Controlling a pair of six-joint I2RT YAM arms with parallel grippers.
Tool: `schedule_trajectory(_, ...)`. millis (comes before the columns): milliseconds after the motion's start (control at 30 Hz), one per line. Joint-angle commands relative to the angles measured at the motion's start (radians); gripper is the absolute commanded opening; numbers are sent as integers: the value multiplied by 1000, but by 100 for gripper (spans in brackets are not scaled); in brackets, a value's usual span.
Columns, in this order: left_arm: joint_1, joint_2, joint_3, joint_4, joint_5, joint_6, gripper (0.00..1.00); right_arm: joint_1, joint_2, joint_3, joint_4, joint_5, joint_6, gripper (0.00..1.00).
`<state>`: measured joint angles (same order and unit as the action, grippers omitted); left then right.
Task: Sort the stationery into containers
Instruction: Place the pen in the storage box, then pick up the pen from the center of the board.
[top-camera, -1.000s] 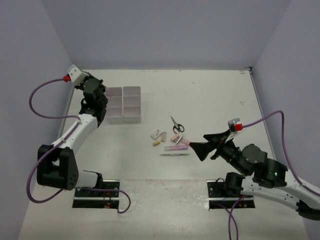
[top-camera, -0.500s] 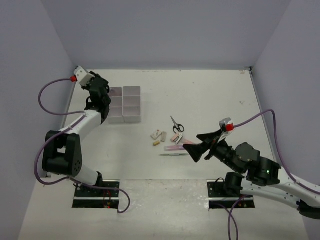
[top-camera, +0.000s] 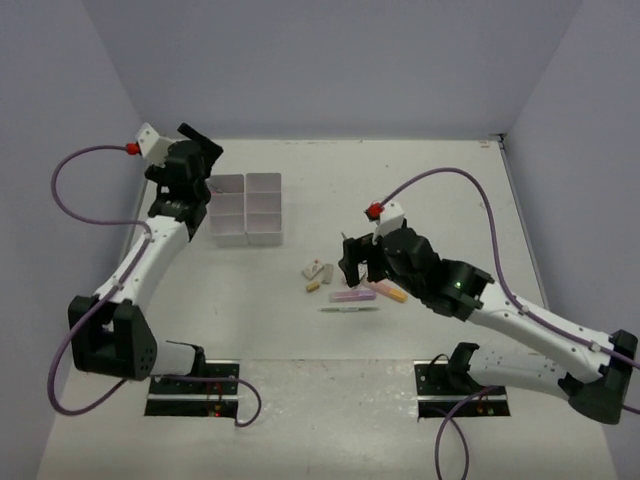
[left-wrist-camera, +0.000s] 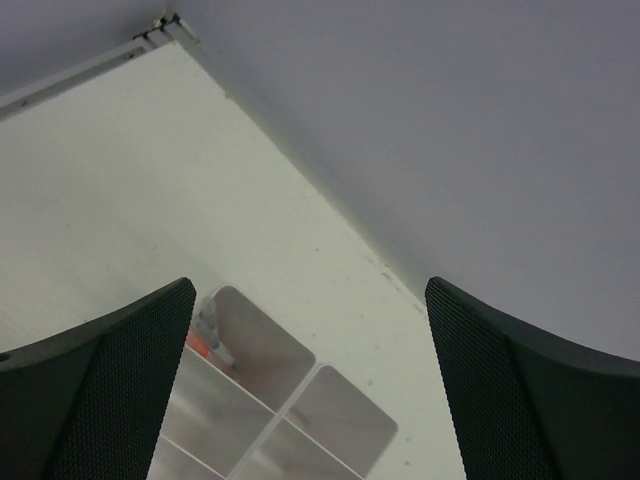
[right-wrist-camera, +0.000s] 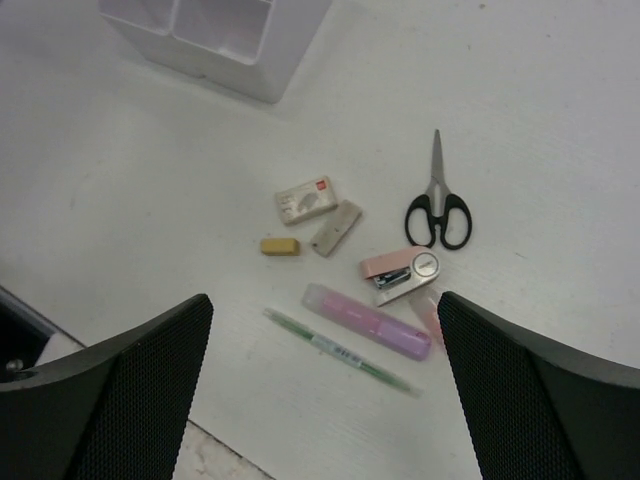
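Note:
The white containers (top-camera: 247, 208) stand at the back left. My left gripper (top-camera: 203, 142) hangs open just left of them. In the left wrist view its jaws (left-wrist-camera: 310, 400) stand wide above the far compartments (left-wrist-camera: 345, 420), and one compartment holds a thin pen (left-wrist-camera: 207, 335) with something red-orange beside it. My right gripper (top-camera: 362, 268) is open over the loose stationery. Between its jaws (right-wrist-camera: 325, 390) lie a green pen (right-wrist-camera: 338, 350) and a purple marker (right-wrist-camera: 367, 321). Beyond them are black-handled scissors (right-wrist-camera: 437, 205), a white eraser (right-wrist-camera: 305, 199) and a pink-orange marker (right-wrist-camera: 428, 318) partly behind a finger.
A pink stapler (right-wrist-camera: 400, 272), a grey eraser (right-wrist-camera: 336, 228) and a small yellow eraser (right-wrist-camera: 280, 245) lie in the same cluster. The tray's corner (right-wrist-camera: 215, 35) shows at the top of the right wrist view. Walls enclose the table on three sides.
My left gripper has opened. The right arm has swung left and now points down over the stationery cluster.

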<state>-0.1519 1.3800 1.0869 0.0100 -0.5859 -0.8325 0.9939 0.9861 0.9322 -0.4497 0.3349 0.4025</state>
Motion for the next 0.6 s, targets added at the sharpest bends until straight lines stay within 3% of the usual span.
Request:
schedule_trajectory(0, 7, -257, 46, -251, 175, 23, 100, -51, 168, 118, -133, -119, -148, 96)
schedule_trajectory(100, 6, -423, -91, -238, 351, 220, 100, -52, 303, 166, -245, -144, -246, 87)
schedule_trajectory(167, 6, -524, -197, -263, 391, 242, 100, -50, 345, 188, -282, -188, -280, 79)
schedule_trajectory(267, 6, -620, -256, -363, 531, 285, 100, -44, 431, 204, -347, -314, -361, 67)
schedule_trajectory(367, 5, -645, -247, -447, 649, 365, 100, -25, 523, 221, -387, -329, -377, 54)
schedule_trajectory(433, 6, -648, -219, -513, 673, 414, 100, -7, 592, 235, -409, -331, -383, 47)
schedule_trajectory(567, 6, -670, -218, -542, 623, 469, 100, 14, 686, 257, -408, -280, -387, 44)
